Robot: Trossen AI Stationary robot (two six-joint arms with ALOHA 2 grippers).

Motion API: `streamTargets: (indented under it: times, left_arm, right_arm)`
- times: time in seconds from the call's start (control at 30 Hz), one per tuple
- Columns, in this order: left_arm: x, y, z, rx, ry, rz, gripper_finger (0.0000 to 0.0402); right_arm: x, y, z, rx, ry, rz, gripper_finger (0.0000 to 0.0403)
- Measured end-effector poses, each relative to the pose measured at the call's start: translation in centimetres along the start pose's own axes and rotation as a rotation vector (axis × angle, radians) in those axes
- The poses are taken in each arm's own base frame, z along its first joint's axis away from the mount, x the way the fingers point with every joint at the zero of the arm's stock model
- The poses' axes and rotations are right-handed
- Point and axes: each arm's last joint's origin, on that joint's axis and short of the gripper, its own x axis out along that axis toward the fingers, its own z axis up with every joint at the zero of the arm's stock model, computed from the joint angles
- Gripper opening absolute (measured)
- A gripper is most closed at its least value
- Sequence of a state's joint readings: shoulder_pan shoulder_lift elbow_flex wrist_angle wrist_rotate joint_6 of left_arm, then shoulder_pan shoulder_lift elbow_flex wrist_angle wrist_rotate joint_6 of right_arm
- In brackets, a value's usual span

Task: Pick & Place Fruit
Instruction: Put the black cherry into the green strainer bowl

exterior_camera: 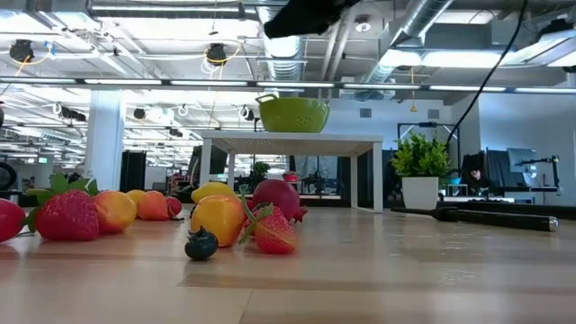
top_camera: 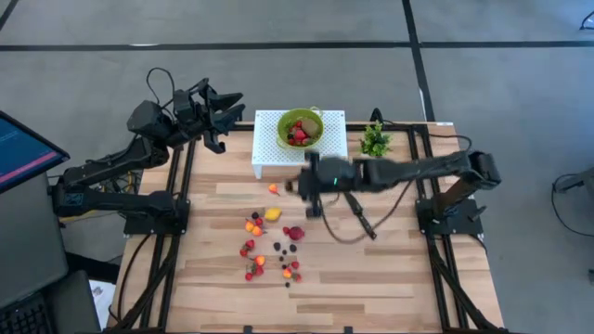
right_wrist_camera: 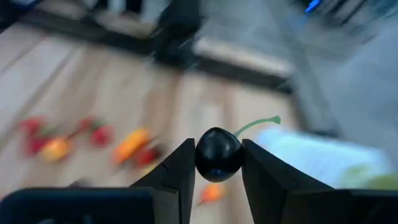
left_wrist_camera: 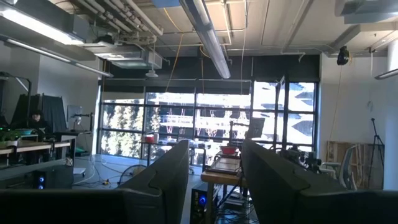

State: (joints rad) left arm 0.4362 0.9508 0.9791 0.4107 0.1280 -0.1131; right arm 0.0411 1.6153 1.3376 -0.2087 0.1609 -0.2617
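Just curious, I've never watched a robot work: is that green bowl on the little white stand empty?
No. From above, the green bowl on the white stand already has red fruit in it.

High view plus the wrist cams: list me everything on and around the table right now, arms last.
Loose fruit: many, red, orange, yellow and dark; scattered on the table's middle, in front of the stand.
Dark cherry: one, with a green stem; clamped between the right fingers, above the table.
Colander: one, green; on the stand, red fruit inside.
Stand: one, white, perforated; at the table's far edge.
Potted plant: one, green in a white pot; right of the stand.
Knife: one, black; lying on the table's right side.
Table: one, light wood.
Left gripper: raised off the far-left corner, fingers apart, empty.
Right gripper: near the stand's front, holding the cherry.
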Motion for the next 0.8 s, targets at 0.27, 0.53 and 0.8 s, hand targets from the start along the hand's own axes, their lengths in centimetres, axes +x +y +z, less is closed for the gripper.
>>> streamTargets:
  times: [0.27,0.53,0.8]
  left_arm:
    - [0.0,0.0,0.0,0.000,-0.002,0.000,0.0142]
    - [0.0,0.0,0.0,0.000,-0.002,0.000,0.0142]
    - [0.0,0.0,0.0,0.000,-0.002,0.000,0.0142]
  right_arm:
    - [0.1,-8.6,-1.1,0.047,-0.086,-0.243,0.0108]
    - [1.8,-12.6,-4.5,0.120,0.030,-0.290,0.0107]
    - [2.4,-14.9,-6.9,0.175,0.112,-0.330,0.0109]
